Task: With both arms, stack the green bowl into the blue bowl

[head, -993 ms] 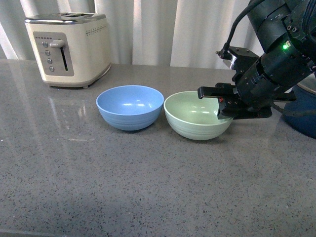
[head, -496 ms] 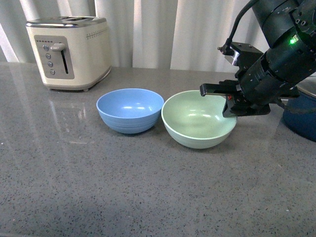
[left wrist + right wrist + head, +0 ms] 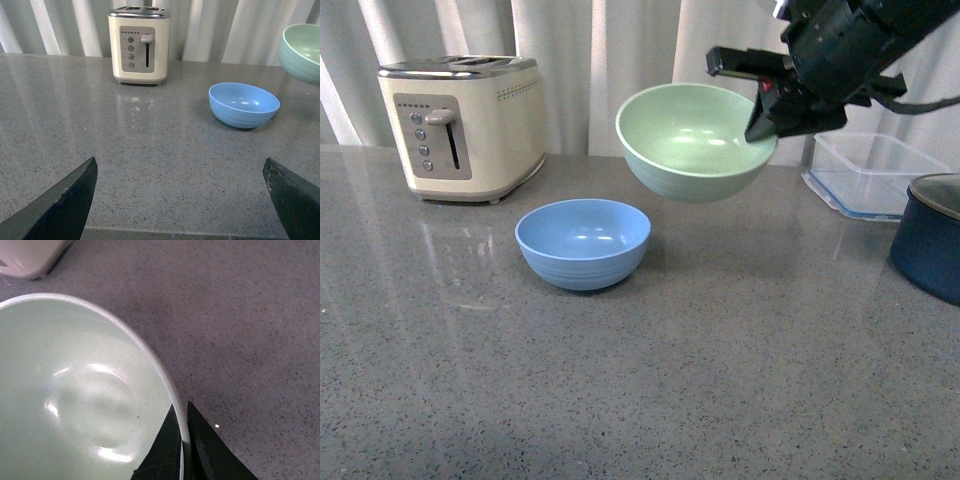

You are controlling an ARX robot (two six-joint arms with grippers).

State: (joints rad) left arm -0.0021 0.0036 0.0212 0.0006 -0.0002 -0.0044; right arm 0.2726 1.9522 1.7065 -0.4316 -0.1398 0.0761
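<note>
Transport seems to be the step in hand. The green bowl (image 3: pixel 695 140) hangs in the air above the bench (image 3: pixel 620 390), tilted a little so that its opening faces the front camera. The right fingers (image 3: pixel 207 460) are closed on its rim at the side away from the blue bowl (image 3: pixel 583 242), one finger inside the wall and one outside. The right wrist view shows the rim pinched between them.

The blue bowl stands upright on the bench, empty, lower than the green bowl and to its left in the front view. How much the two overlap in depth I cannot tell. The left fingers (image 3: pixel 65 200) are wide apart and hold nothing. They stay low over the near part of the bench, well apart from both bowls.

In my judgement the next move must bring the green bowl over the middle of the blue one, make it level, and then lower it straight, because the two look the same size and a tilted rim could catch on the other rim. The left arm could steady the blue bowl.

Room is good on this path. The toaster (image 3: pixel 463 125) stands behind and to the left, and the clear container (image 3: pixel 875 172) and the dark pot (image 3: pixel 930 235) are on the right, away from the way.
</note>
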